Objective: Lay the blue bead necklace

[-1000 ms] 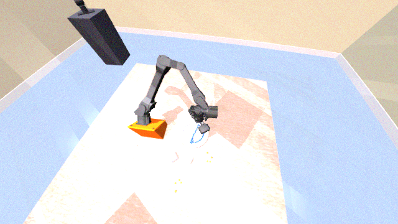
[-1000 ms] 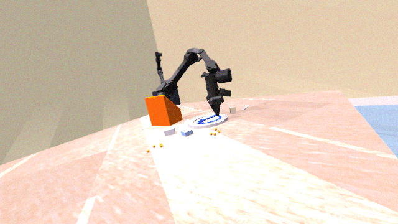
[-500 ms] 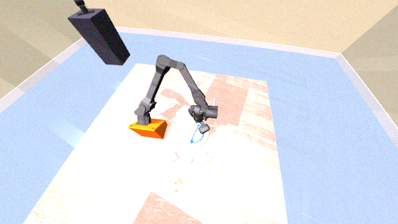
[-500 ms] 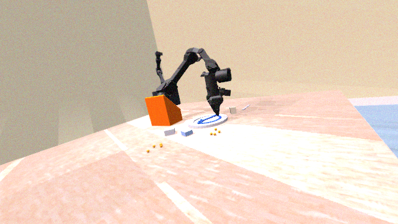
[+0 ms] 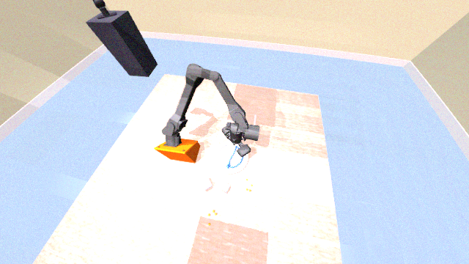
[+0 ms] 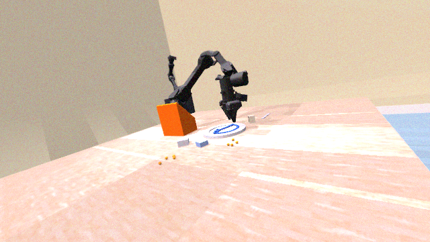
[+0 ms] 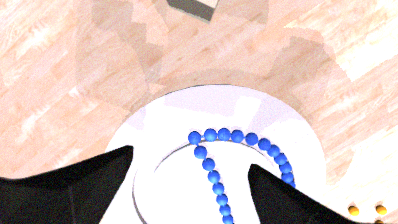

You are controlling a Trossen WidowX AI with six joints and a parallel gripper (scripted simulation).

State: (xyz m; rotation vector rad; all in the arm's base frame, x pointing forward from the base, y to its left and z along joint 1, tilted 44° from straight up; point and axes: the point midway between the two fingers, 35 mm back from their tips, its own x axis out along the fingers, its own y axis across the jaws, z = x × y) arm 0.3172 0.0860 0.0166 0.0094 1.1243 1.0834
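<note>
- Hovering over the round bead board (image 5: pixel 247 163) (image 6: pixel 218 136) (image 7: pixel 220 102), with gripper (image 5: pixel 237 144) (image 6: pixel 234 121) (image 7: pixel 192 161) spread wide and nothing gripped.
- On the board in wrist view, in blue bead necklace (image 5: pixel 235 167) (image 6: pixel 238 127) (image 7: pixel 224 134): curving from eleven o'clock to two, with another strand cutting across the raised centre toward six.
- Off the rim, toward three o'clock: loose yellow beads (image 5: pixel 250 190) (image 6: pixel 232 144) (image 7: pixel 353 210).
- Beyond twelve: a pale block (image 6: pixel 251 118) (image 7: pixel 192 9).
</note>
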